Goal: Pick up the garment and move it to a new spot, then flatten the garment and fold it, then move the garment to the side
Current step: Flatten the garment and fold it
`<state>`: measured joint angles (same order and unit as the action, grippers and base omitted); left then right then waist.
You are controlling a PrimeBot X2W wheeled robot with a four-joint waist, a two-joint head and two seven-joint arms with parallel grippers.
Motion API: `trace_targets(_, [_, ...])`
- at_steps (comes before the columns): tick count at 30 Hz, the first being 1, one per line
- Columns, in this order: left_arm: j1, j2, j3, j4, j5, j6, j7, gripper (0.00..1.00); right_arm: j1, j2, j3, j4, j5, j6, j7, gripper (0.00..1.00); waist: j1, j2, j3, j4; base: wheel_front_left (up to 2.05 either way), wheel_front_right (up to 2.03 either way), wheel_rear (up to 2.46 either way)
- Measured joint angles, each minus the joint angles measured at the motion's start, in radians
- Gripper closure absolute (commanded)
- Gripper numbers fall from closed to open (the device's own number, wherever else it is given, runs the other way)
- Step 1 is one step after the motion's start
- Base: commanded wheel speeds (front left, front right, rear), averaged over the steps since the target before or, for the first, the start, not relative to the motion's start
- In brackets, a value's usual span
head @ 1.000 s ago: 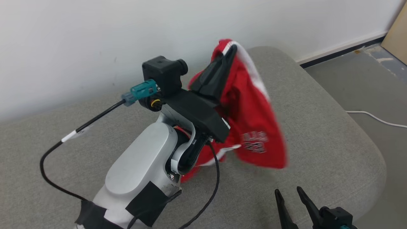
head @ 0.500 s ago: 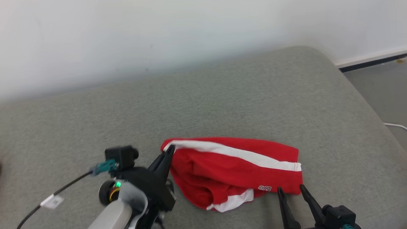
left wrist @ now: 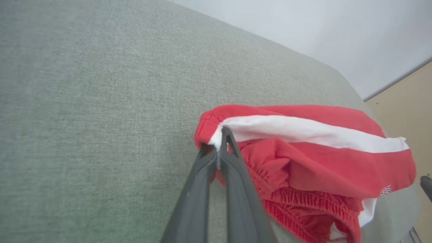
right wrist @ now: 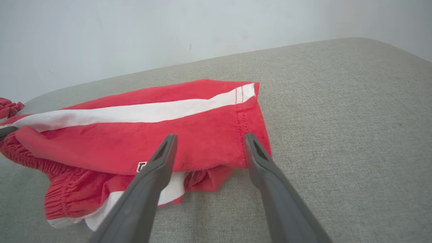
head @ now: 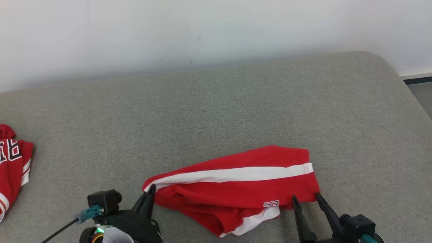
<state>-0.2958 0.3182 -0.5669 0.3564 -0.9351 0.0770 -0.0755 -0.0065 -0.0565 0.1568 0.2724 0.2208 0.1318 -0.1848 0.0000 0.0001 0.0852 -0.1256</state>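
The garment [head: 236, 189] is a pair of red shorts with a white side stripe, lying crumpled on the grey cushion [head: 216, 111]. My left gripper [head: 151, 190] is shut on the garment's left corner, where the stripe ends; the left wrist view shows the pinch [left wrist: 219, 141] on the garment [left wrist: 320, 155]. My right gripper [head: 306, 199] stands open at the garment's lower right edge, nothing between its fingers. In the right wrist view the open right gripper [right wrist: 209, 140] hovers over the garment's hem [right wrist: 202, 135].
A second red garment with white-edged black lettering [head: 11, 165] lies at the cushion's far left edge. A pale wall [head: 202, 30] runs behind the cushion. The cushion's rounded right corner [head: 398, 74] drops to the floor.
My left gripper has brought the garment down from the air onto the cushion and drawn it leftward. The head camera has swung left and down. The right gripper stayed open.
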Motion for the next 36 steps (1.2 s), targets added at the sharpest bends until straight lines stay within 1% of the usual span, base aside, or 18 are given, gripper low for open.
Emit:
trace_targets(9, [-0.044,0.000,0.012,0.091,0.073,0.029,-0.121,1.00,-0.002,-0.010,0.009,0.002,0.002,0.000,0.001,0.00,0.0000,0.0000,-0.005,-0.022,0.00,0.00,0.00])
trace_targets(16, [-0.051,-0.012,0.014,0.159,0.080,0.029,-0.140,1.00,0.002,-0.012,0.007,0.001,0.002,0.000,0.006,0.00,0.0000,0.0000,-0.016,-0.040,0.00,0.00,0.00])
trace_targets(17, [-0.051,-0.014,0.015,0.166,0.080,0.028,-0.143,0.51,0.005,-0.014,0.005,0.000,0.002,0.000,0.006,0.00,0.0000,0.0000,-0.018,-0.040,0.00,0.00,0.00])
trace_targets(18, [-0.049,-0.017,0.015,0.172,0.077,0.027,-0.144,0.00,0.006,-0.015,0.003,0.000,0.002,0.000,0.006,0.00,0.0000,0.0000,-0.020,-0.040,0.00,0.00,0.00])
trace_targets(27, [0.028,-0.026,0.032,0.168,0.063,-0.013,-0.172,0.00,0.027,-0.017,-0.009,-0.008,0.002,0.000,0.016,0.00,0.0000,0.0000,-0.049,-0.018,0.00,0.00,0.00])
trace_targets(33, [0.090,-0.022,0.032,0.097,0.075,-0.035,-0.181,0.00,0.035,-0.016,-0.014,-0.012,0.002,0.000,0.017,0.00,0.0000,-0.0001,-0.069,0.002,0.00,0.00,0.00])
trace_targets(36, [0.120,-0.027,0.008,0.052,0.085,-0.058,-0.183,0.00,0.038,-0.014,-0.016,-0.013,0.004,0.000,0.017,0.00,0.0000,0.0000,-0.077,0.010,0.00,0.00,0.00])
